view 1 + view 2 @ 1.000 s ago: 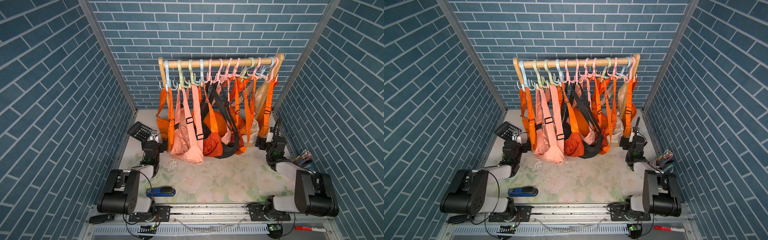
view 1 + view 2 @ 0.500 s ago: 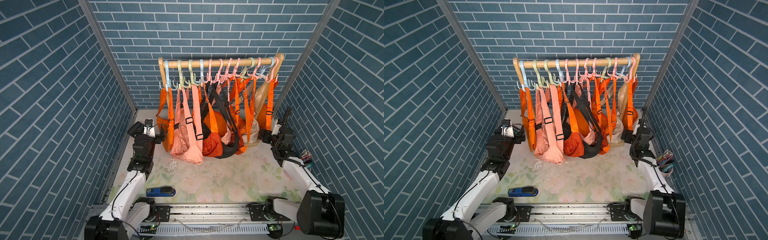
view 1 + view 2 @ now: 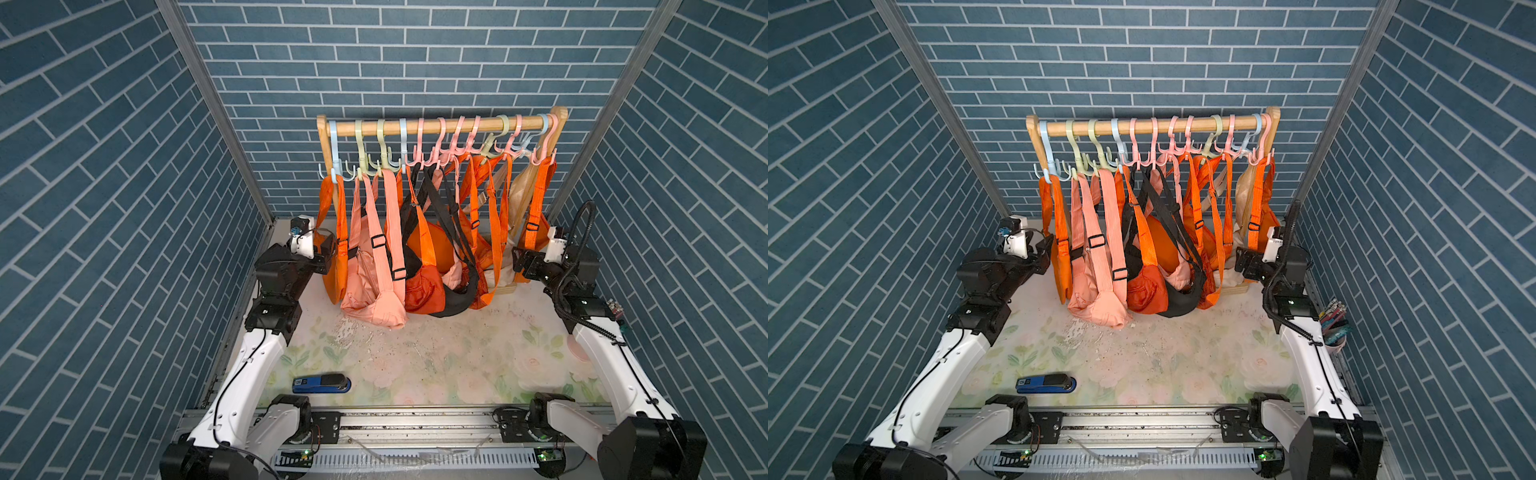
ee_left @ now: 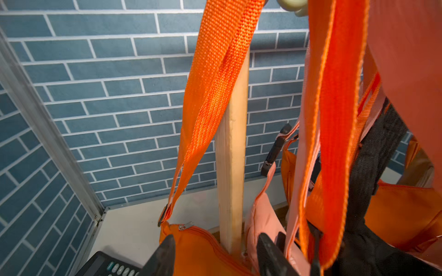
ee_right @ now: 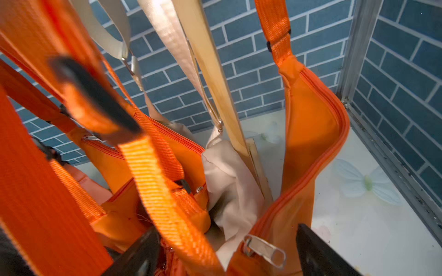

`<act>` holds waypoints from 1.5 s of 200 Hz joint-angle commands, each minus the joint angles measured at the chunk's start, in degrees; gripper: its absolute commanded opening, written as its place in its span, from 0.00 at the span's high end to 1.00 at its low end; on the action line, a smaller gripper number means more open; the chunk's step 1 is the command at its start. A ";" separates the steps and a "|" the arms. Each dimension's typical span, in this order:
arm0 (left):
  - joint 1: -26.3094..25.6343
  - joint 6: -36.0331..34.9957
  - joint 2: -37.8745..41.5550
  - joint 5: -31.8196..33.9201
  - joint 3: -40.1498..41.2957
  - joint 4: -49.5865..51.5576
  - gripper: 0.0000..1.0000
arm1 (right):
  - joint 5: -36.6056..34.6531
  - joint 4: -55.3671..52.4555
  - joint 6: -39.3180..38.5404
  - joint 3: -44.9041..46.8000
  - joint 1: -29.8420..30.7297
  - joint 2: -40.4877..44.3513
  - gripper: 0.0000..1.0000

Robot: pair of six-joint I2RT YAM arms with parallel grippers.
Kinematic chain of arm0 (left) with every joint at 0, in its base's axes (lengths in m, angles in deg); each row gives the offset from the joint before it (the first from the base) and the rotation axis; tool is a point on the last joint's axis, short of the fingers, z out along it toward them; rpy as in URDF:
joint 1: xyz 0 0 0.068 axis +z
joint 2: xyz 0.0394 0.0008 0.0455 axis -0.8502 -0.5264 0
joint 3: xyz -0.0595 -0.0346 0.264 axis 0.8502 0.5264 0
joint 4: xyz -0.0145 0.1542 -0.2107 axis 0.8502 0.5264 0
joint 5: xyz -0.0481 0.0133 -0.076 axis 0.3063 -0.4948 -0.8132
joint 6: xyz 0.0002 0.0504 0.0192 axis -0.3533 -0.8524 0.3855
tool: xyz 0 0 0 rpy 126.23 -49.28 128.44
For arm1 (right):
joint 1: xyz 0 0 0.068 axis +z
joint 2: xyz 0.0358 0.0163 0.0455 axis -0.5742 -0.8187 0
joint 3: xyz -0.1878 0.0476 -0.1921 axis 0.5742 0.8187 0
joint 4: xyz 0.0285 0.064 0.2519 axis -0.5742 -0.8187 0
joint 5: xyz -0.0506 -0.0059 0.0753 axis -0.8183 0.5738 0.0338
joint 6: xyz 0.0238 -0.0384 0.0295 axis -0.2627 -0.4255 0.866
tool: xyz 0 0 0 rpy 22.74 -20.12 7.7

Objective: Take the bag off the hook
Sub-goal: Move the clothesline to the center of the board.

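Blue brick-patterned walls (image 3: 415, 62) enclose a floral-covered table (image 3: 436, 357). The left gripper (image 4: 216, 236) has its jaws partly apart, astride the zipped top of the leftmost orange fabric bag (image 4: 198, 253); whether they press on it cannot be told. That bag hangs by its orange webbing strap (image 4: 215, 71) from a pale blue plastic hook (image 3: 333, 149) at the 9 o'clock end of the wooden rail (image 3: 436, 124), which spans the table's 12 o'clock side. A peach fabric bag (image 3: 370, 291) hangs just beside it, toward 3 o'clock. The right gripper (image 5: 227, 228) has its jaws wide apart and grips nothing; a loose orange strap (image 5: 162, 191) and the zip pull of the rightmost orange fabric bag (image 5: 311, 119) lie between them. This bag hangs at the rail's 3 o'clock end. A blue stapler (image 3: 321, 382) lies at the table's 7 o'clock.
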 commanded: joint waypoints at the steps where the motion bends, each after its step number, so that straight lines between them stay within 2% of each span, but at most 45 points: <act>1: 0.70 3.37 -3.55 -2.69 -3.11 -0.81 0.37 | 3.36 -3.23 0.90 -1.87 0.29 1.80 0.11; 37: 1.16 4.58 -10.22 -6.13 -7.89 -2.62 0.27 | 4.83 -3.83 0.16 -2.20 0.77 4.09 0.11; 70: 1.34 5.76 -13.10 -7.26 -8.73 -5.43 0.26 | 5.31 -4.44 -0.55 -2.29 2.11 5.11 0.11; 98: 1.43 5.33 -15.03 -6.63 -8.78 -6.63 0.34 | 5.22 -4.45 -0.64 -2.56 3.16 5.17 0.12; 143: 1.60 4.91 -17.45 -4.40 -9.25 -10.23 0.43 | 4.88 -4.38 -1.23 -3.59 5.18 4.87 0.12; 153: 1.69 4.96 -18.30 -4.31 -9.74 -10.91 0.47 | 4.46 -4.38 -1.34 -3.76 5.54 4.79 0.12; 171: 1.87 4.14 -19.83 -5.35 -11.33 -11.35 0.63 | 4.01 -4.21 -1.35 -3.78 5.89 4.72 0.12; 181: 1.87 3.99 -20.63 -5.34 -11.83 -12.03 0.66 | 3.98 -4.14 -1.17 -3.95 6.11 4.61 0.13; 243: 2.64 4.00 -27.47 -5.30 -17.70 -14.16 0.72 | 3.11 -3.02 -1.34 -4.71 7.00 2.90 0.13; 300: 3.80 4.10 -35.99 -6.26 -28.12 -13.86 0.75 | 3.21 -2.03 0.45 -7.04 7.10 -1.15 0.14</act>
